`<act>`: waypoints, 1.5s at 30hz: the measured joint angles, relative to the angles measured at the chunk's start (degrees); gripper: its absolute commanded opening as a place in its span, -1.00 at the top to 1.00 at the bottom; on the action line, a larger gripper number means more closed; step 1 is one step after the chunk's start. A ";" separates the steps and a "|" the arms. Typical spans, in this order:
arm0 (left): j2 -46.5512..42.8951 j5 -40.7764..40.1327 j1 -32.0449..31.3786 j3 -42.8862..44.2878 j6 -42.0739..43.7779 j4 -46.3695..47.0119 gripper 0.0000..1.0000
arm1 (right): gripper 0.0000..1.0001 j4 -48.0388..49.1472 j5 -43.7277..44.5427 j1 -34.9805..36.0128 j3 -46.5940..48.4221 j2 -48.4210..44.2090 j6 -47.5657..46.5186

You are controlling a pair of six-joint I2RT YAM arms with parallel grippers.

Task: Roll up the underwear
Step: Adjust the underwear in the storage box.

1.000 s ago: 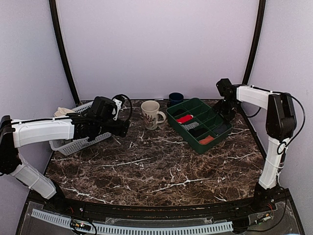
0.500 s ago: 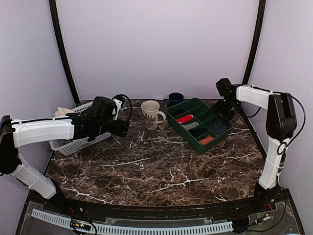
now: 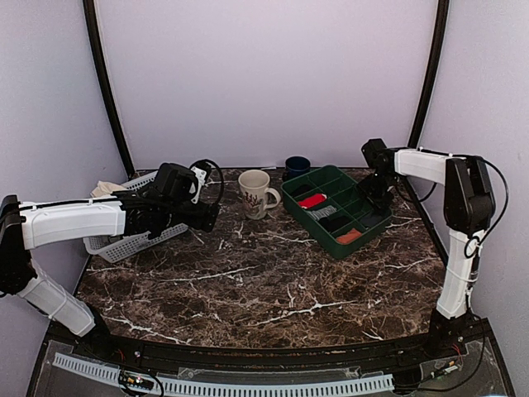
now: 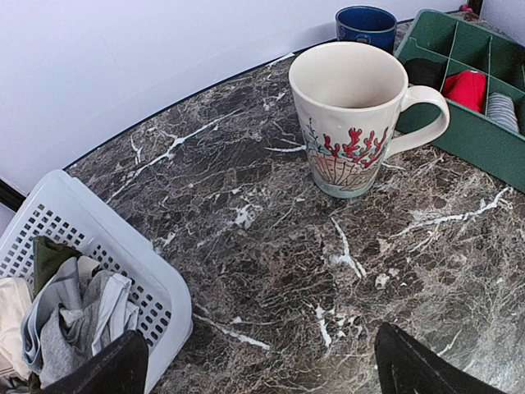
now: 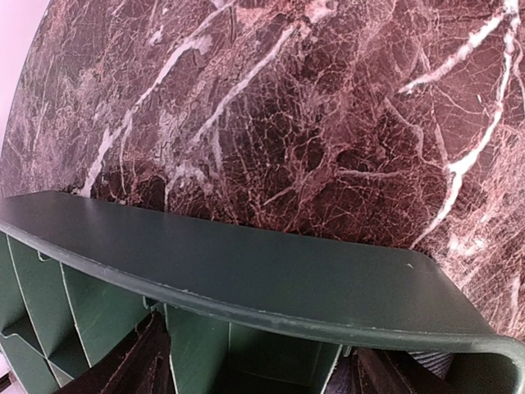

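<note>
The navy underwear with the cream waistband shows in no view. My left gripper [image 3: 212,217] is open and empty, high over bare marble between the white basket [image 4: 123,271] and the mug [image 4: 351,115]; its midpoint in the left wrist view [image 4: 262,379] lies between fingertips [image 4: 414,368] that stand wide apart. My right gripper [image 3: 378,187] is open at the far right rim of the green tray [image 5: 271,279]. Its fingers [image 5: 135,365] reach down into the tray's compartments and hold nothing.
The white basket [image 3: 124,236] at the left holds grey, white and olive cloths [image 4: 74,308]. The green tray [image 3: 368,233] holds a red roll [image 3: 312,200] and grey, black and orange ones. A cream mug [image 3: 254,193] and a blue cup [image 3: 297,165] stand at the back.
The right arm has moved slightly down at the tray's far rim. The left arm has not moved.
</note>
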 measured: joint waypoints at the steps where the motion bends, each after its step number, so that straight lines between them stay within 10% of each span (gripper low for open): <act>1: 0.00 0.00 0.00 0.00 0.04 0.00 -0.98 | -0.41 -0.20 0.09 0.00 0.15 0.00 -0.15; 20: 0.00 1.03 0.00 -0.02 0.07 0.17 -0.98 | -0.79 -3.80 1.33 -0.96 -0.07 -6.71 -3.02; 45: -0.04 1.49 0.00 -0.57 0.07 0.15 -0.98 | -0.80 -0.24 -5.20 0.07 -1.86 -5.97 -3.06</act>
